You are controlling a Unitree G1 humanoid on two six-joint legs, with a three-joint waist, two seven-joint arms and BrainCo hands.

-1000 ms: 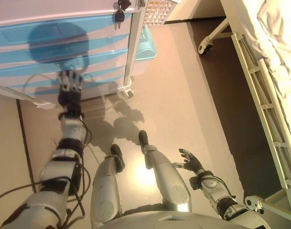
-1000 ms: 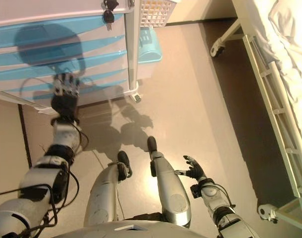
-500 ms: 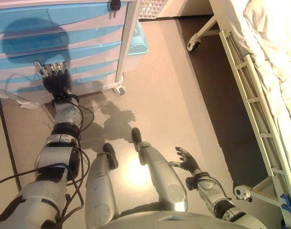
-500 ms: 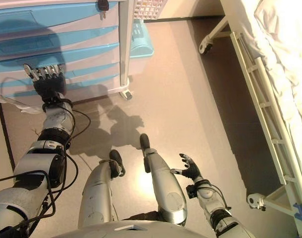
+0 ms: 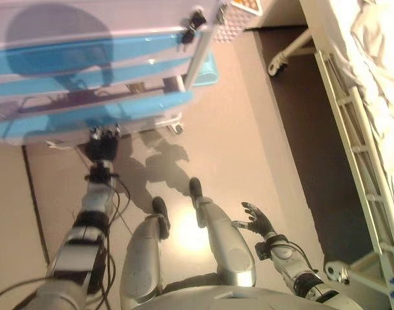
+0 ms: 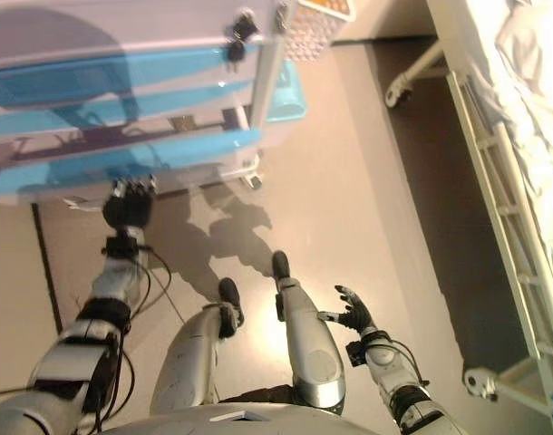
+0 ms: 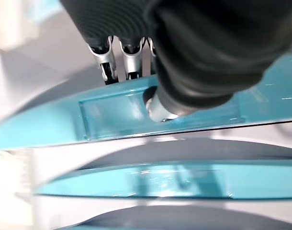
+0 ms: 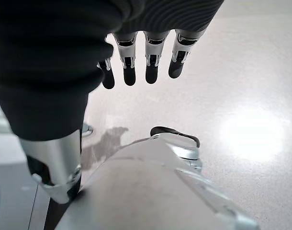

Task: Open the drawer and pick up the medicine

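Observation:
A cabinet of pale blue drawers stands at the upper left. One lower drawer is pulled out, and its inside shows my dark shadow and a small tan object; I cannot tell whether this object is the medicine. My left hand is at that drawer's front. In the left wrist view its fingers hook over the recessed handle and the thumb presses on the blue front. My right hand hangs low by the right side with its fingers spread, holding nothing.
Keys hang from the top drawer's lock. A mesh basket and a blue bin sit by the cabinet's right side. A bed frame with a caster runs along the right, across open floor.
The drawer, shut in the earlier frames, now stands pulled out, and my left hand has come back toward me with its front. The camera view has also shifted. The right hand stays put.

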